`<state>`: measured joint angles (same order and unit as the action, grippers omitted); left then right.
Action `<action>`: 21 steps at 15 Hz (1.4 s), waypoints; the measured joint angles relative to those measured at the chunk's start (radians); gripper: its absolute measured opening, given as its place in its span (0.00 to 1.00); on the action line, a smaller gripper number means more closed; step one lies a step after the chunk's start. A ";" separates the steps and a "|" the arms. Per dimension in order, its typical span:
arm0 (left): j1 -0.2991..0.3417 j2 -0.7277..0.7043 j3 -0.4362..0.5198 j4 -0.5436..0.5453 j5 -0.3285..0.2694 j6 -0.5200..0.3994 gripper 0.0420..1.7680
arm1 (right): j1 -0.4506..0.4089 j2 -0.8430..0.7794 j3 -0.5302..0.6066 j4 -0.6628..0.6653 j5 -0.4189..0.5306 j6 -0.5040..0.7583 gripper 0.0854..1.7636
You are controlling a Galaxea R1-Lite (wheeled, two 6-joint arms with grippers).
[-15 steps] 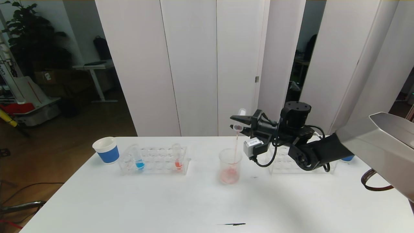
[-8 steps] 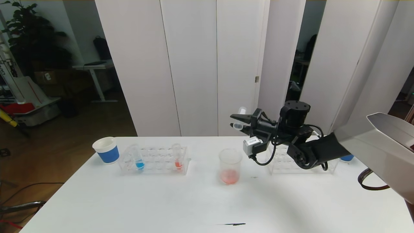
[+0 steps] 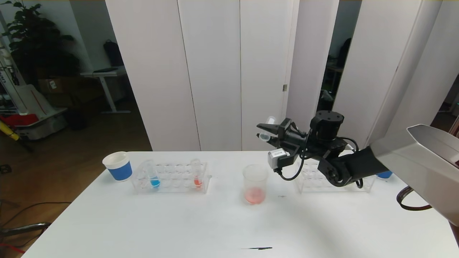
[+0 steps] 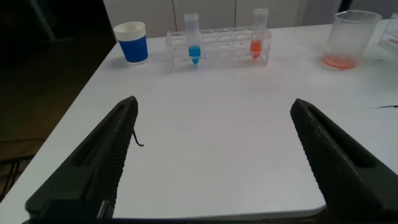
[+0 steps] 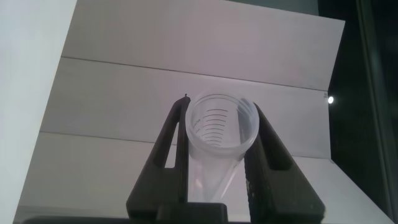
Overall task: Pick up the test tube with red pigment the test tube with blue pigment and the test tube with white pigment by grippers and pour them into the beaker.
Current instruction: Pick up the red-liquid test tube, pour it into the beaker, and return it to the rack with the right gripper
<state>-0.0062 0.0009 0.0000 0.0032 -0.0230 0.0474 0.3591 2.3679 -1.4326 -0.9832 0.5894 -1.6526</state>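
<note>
Your right tool (image 3: 264, 131) hung in the air, up above the beaker (image 3: 255, 184) and a bit to its right. It was shut tight on an empty tube (image 3: 267, 128). The tube lay tilted, with its open mouth pointing down. In the right wrist view you could look straight into that open mouth of the tube (image 5: 216, 127), with a dark finger (image 5: 172, 146) pressed on each side.

The beaker stood upright on the white worktop (image 3: 179, 222), near the middle. It had a little red liquid at the bottom.

The blue tube (image 3: 152, 174) stood in the clear rack (image 3: 171, 179) on your left side, well apart from the right tool. A red tube (image 3: 196, 173) stood in the same rack, closer to the beaker. A blue-banded cup (image 3: 118, 165) sat just past the rack's far left end.

Your left tool (image 4: 211, 162) stayed low by the near edge of the worktop. Its fingers were spread wide and held nothing.
</note>
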 joint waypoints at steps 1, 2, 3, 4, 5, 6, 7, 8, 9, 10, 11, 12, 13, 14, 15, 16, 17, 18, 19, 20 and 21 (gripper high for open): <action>0.000 0.000 0.000 0.000 0.000 0.000 0.99 | 0.001 -0.002 0.000 0.000 -0.024 0.022 0.29; 0.000 0.000 0.000 0.000 0.000 0.000 0.99 | 0.003 -0.005 -0.003 0.001 -0.054 0.051 0.29; 0.000 0.000 0.000 0.000 0.000 0.000 0.99 | 0.004 -0.008 -0.005 0.001 -0.099 0.084 0.29; 0.000 0.000 0.000 0.000 0.000 0.000 0.99 | 0.006 -0.011 -0.006 0.000 -0.147 0.125 0.29; 0.000 0.000 0.000 0.000 0.000 0.000 0.99 | 0.007 -0.017 -0.006 0.001 -0.200 0.176 0.29; 0.000 0.000 0.000 0.000 0.000 0.000 0.99 | 0.007 -0.022 -0.006 0.000 -0.257 0.233 0.29; 0.000 0.000 0.000 0.000 0.000 0.000 0.99 | 0.007 -0.027 -0.006 0.000 -0.299 0.282 0.29; 0.000 0.000 0.000 0.000 0.000 0.000 0.99 | 0.008 -0.031 -0.006 0.000 -0.344 0.347 0.29; 0.000 0.000 0.000 0.000 0.000 0.000 0.99 | 0.008 -0.035 -0.004 0.000 -0.384 0.411 0.29; 0.000 0.000 0.000 0.000 0.000 0.000 0.99 | 0.009 -0.039 -0.003 0.000 -0.421 0.479 0.29; 0.000 0.000 0.000 0.000 0.000 0.000 0.99 | 0.009 -0.042 0.000 0.001 -0.458 0.556 0.29; 0.000 0.000 0.000 0.000 0.000 0.000 0.99 | 0.011 -0.045 0.004 0.001 -0.490 0.631 0.29; 0.000 0.000 0.000 0.000 0.000 0.000 0.99 | 0.013 -0.048 0.007 0.003 -0.524 0.710 0.29; 0.000 0.000 0.000 0.000 0.000 0.000 0.99 | 0.015 -0.052 0.010 0.007 -0.559 0.796 0.29; 0.000 0.000 0.000 0.000 0.000 0.000 0.99 | 0.019 -0.057 0.012 0.011 -0.590 0.879 0.29; 0.000 0.000 0.000 0.000 0.000 0.000 0.99 | 0.021 -0.063 0.018 0.011 -0.623 0.960 0.29; 0.000 0.000 0.000 0.000 0.000 0.000 0.99 | 0.023 -0.069 0.032 0.010 -0.644 1.029 0.29; 0.000 0.000 0.000 0.000 0.000 0.000 0.99 | 0.024 -0.079 0.053 0.010 -0.654 1.106 0.29; 0.000 0.000 0.000 0.000 0.000 0.000 0.99 | 0.026 -0.092 0.080 0.011 -0.660 1.190 0.29; 0.000 0.000 0.000 0.000 0.000 0.000 0.99 | 0.028 -0.109 0.111 0.011 -0.663 1.270 0.29; 0.000 0.000 0.000 0.000 0.000 0.000 0.99 | 0.030 -0.130 0.149 0.011 -0.669 1.353 0.29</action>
<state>-0.0062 0.0009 0.0000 0.0032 -0.0230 0.0474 0.3887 2.2374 -1.2834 -0.9726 -0.0794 -0.3000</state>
